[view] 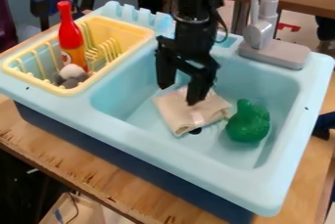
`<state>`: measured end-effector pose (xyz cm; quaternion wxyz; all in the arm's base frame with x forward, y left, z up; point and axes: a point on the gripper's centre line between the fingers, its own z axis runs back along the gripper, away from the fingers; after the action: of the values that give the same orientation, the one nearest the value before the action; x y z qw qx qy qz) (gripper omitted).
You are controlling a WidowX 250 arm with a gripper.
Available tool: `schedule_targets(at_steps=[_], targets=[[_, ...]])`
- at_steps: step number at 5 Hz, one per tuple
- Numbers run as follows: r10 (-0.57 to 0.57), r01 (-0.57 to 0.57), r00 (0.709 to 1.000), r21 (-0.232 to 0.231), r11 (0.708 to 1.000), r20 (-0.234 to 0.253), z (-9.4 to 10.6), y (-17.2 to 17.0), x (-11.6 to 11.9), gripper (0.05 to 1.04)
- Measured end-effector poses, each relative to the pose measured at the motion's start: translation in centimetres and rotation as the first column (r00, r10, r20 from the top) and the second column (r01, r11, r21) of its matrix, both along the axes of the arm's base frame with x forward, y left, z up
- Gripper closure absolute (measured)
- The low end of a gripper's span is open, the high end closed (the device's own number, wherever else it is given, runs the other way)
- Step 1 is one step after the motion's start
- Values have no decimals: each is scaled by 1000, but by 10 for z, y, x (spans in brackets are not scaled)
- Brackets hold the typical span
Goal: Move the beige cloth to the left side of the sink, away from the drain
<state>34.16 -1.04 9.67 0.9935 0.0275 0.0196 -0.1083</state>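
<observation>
Nearest the camera, the worktop [85, 163] shows a rough, chipped wooden edge. On it stands a toy sink [216, 183], light blue above and dark blue below. In the basin, toward the right of the view, sits a green lumpy object [249, 124], rounded, with a short knob at its top. Just beside it, a dark round drain [195, 131] shows at the near edge of a folded beige cloth [185, 116].

The cloth lies on the basin floor, left of the green object, with a paler, shiny patch on its surface. It lies below and slightly to the camera's side of the gripper [178, 95], which stands wide, its two fingers well apart with nothing held between them. The finger on the right of the view overlaps the cloth's far part; whether it touches the fabric I cannot tell. The other finger's tip is near the cloth's far left corner. The black arm [195, 8] comes in from the top edge and drops almost straight down over the basin, the gripper pointing downward.

At the left, a yellow dish rack [121, 22] holds a grey-and-white object [70, 74] in its near corner and, just behind, an upright red-and-orange bottle [70, 39]. Farther back on the right rises a grey faucet [262, 32].
</observation>
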Motion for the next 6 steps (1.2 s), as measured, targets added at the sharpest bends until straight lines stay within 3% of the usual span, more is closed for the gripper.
schedule_targets(at_steps=[2,4,6], targets=[[-57,56,998,-69,996,-7,-14,-10,-3,83],[-52,51,998,-19,999,-47,-27,3,-30,83],[68,-56,992,112,992,-105,-19,25,-79,83]])
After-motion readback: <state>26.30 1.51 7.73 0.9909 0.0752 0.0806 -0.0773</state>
